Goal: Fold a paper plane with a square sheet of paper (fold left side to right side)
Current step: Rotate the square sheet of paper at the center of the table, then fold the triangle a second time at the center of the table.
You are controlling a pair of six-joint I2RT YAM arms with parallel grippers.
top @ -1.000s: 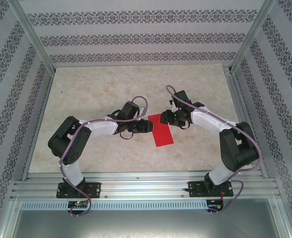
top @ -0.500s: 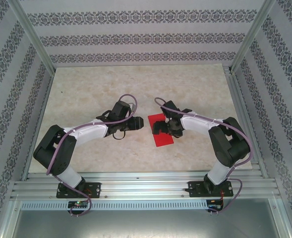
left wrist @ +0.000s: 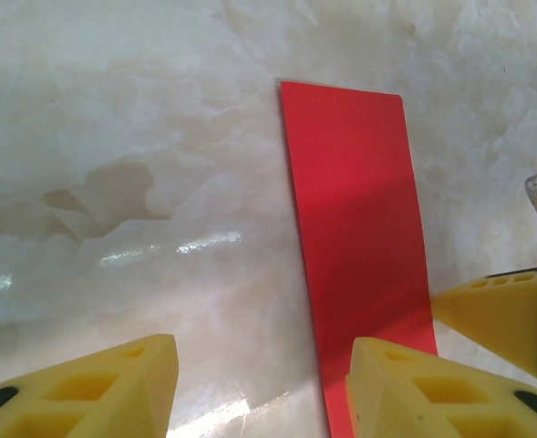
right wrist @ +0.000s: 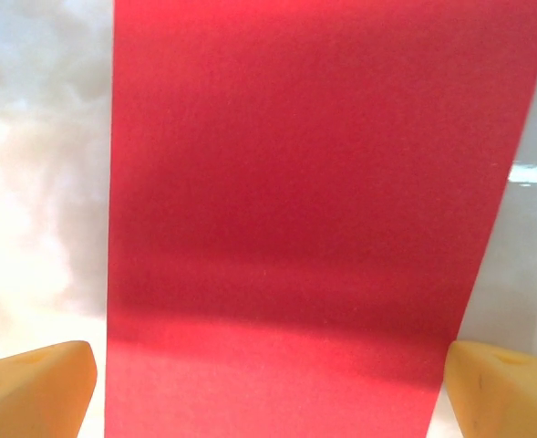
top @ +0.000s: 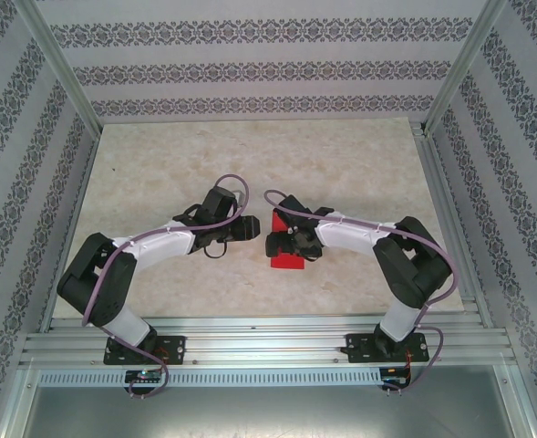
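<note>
Thin bright red sheet of paper (right wrist: 295, 210), a narrow rectangle, lies flat at centre of the top view, long axis bottom-to-top. Right gripper (right wrist: 270, 374) hangs directly above it, spread wider than the strip and empty. Left gripper (left wrist: 254, 388), half-spread and empty, stands just left of it. Right arm judged nearer.

Pale marbled tabletop (top: 159, 173); patterned walls (top: 250, 68)

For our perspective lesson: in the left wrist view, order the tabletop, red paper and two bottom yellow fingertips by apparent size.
1. tabletop
2. red paper
3. fingertips: alike, cropped and near the lens, so unranked.
</note>
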